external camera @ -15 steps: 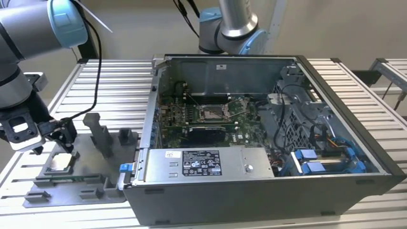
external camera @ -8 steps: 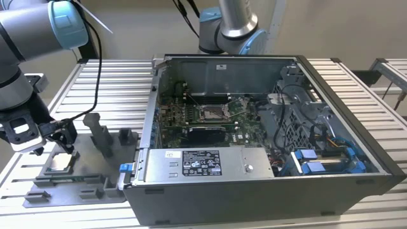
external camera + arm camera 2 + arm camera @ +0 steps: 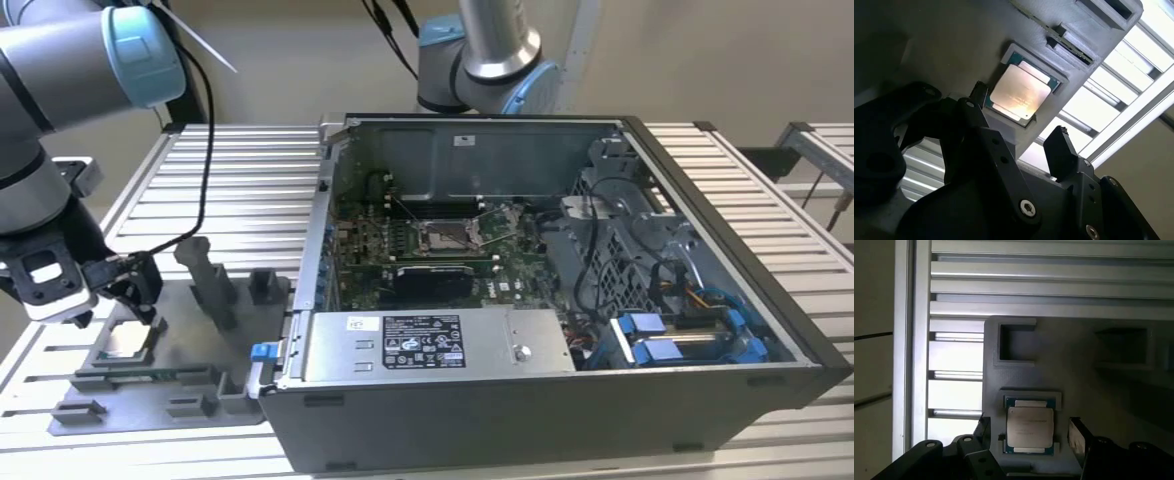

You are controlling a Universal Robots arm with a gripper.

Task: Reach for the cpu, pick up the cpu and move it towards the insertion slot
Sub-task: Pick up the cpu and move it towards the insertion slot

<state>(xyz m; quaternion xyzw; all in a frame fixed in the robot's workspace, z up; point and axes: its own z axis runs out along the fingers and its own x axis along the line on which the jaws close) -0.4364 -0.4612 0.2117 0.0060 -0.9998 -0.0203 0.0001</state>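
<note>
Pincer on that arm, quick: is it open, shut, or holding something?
Pincer: open, holding nothing, poised over the cpu.

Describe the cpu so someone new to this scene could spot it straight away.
On the exterior view's left of the open computer case lies a grey fixture plate. The cpu sits in a square recess of that plate, under the open gripper. It is the only silvery, green-rimmed square among plain grey blocks.
</note>
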